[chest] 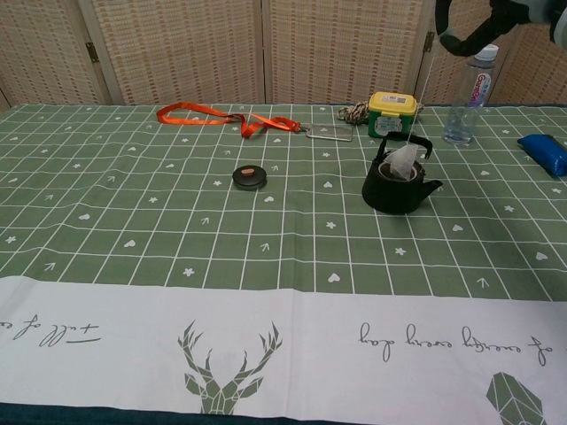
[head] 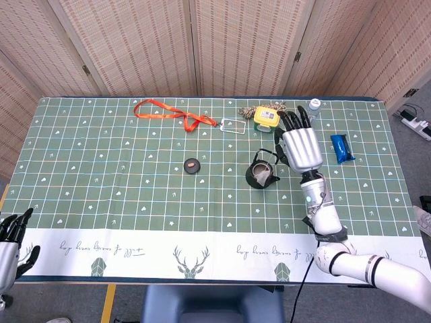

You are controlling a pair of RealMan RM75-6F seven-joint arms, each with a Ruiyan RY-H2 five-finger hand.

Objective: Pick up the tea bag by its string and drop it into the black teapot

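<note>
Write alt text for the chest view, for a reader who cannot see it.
A tea bag hangs by its string at the mouth of a black teapot on a green grid-patterned tablecloth, held from above by the right hand at the frame's top edge. Behind lie an orange lanyard, a yellow box and a water bottle.

— Right hand (head: 300,146): silver-grey back plate, black fingers (head: 291,121), small green light at the wrist.
— White forearm, black band. Left hand (head: 8,242), same silver and black.
</note>
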